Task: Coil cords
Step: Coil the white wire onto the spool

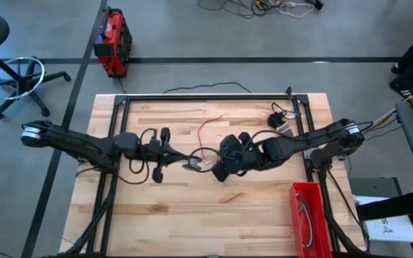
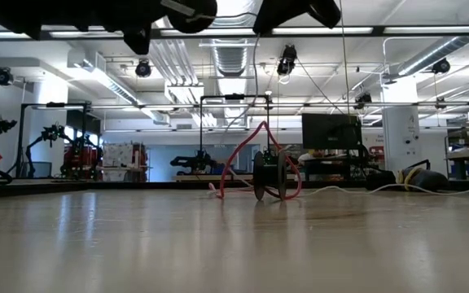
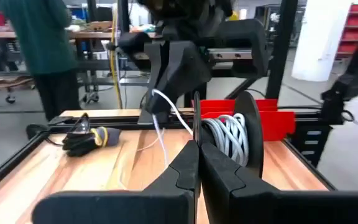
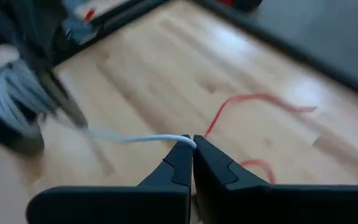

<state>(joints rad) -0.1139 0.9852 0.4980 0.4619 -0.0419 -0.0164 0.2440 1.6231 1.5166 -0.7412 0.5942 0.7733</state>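
A black spool (image 3: 253,127) wound with the white cord (image 3: 229,134) sits at the tips of my left gripper (image 3: 197,158), mid-table in the high view (image 1: 191,165). From the spool the white cord runs a short way to my right gripper (image 4: 191,140), which is shut on it and stands just right of the spool (image 1: 219,170). The red cord (image 1: 208,127) lies loose on the wood beyond them and arches up in the low view (image 2: 234,155). A black cord bundle (image 1: 279,119) lies at the far right. My left gripper is shut on the spool's near flange (image 3: 194,121), whose thin edge stands in line with the closed fingers. The fingers come roughly level from the table's left. They hold the spool clear of the table. My right gripper pinches the white cord (image 4: 178,138) at its fingertips, a single strand. It slants down from the table's right. The cord runs across to the spool (image 4: 8,106) with a slight sag, and a long piece (image 3: 161,143) hangs below the fingers.
A red bin (image 1: 307,215) holding a thin cable stands at the near right corner. A black frame rail (image 1: 206,97) runs along the table's far edge and sides. A person (image 3: 39,43) stands in the room beyond the table.
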